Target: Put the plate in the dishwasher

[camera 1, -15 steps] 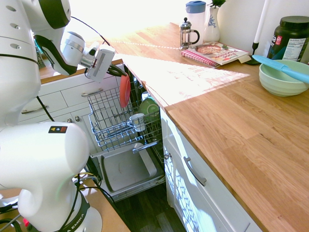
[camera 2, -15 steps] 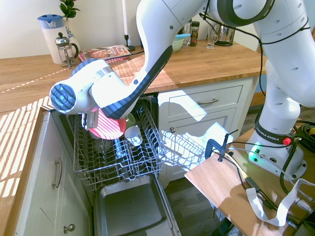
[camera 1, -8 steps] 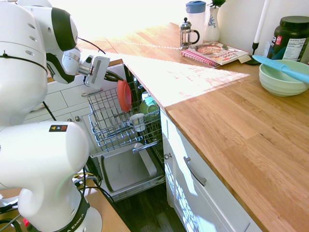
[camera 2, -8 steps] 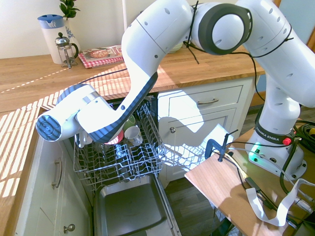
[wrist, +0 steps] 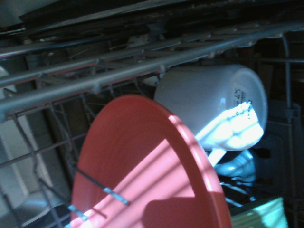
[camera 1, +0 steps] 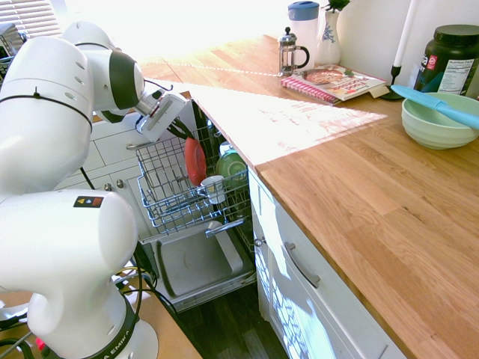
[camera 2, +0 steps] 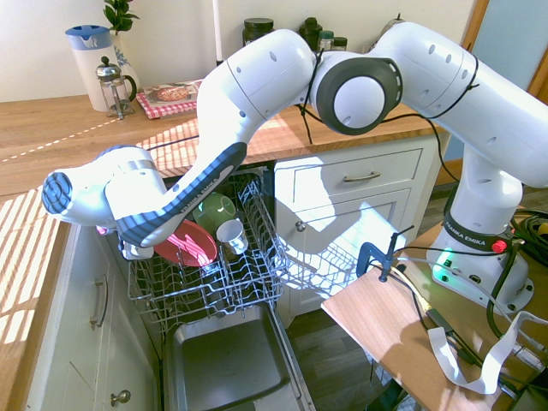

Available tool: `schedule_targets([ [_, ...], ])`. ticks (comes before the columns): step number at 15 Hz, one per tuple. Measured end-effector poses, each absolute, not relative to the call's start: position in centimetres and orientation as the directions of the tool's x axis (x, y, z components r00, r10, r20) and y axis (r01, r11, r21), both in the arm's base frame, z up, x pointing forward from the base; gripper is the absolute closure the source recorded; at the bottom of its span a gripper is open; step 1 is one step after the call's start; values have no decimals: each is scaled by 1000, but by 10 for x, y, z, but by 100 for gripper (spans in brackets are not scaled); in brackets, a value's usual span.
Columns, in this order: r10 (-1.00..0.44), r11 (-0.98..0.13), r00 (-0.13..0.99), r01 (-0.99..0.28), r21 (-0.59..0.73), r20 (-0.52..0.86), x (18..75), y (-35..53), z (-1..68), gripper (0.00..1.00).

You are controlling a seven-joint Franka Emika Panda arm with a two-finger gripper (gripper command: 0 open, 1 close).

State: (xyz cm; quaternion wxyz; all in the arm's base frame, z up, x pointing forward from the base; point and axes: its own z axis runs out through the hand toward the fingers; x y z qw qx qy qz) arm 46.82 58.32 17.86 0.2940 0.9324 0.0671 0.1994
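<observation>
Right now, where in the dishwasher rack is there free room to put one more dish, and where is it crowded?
The grey wire rack is bare along its front rows, nearest the lowered grey inner door panel. The back is crowded: the round pink-red plastic plate stands on edge there, beside a green bowl and a white cup.

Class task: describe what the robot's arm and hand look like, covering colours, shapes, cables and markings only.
The arm is glossy white with rounded links and dark grey-black joint rings. Thin black cables run along it. A small coloured logo sits on its lower link, with partial "EMIKA" lettering near the base. The hand has a boxy white body.
</observation>
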Motion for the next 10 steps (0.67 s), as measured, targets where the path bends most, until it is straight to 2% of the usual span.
schedule_targets([
  [6, 164, -896, 986, 142, 421, 15, 513, 551, 217, 0],
  [10, 105, -958, 984, 138, 253, -141, 551, 514, 312, 0],
])
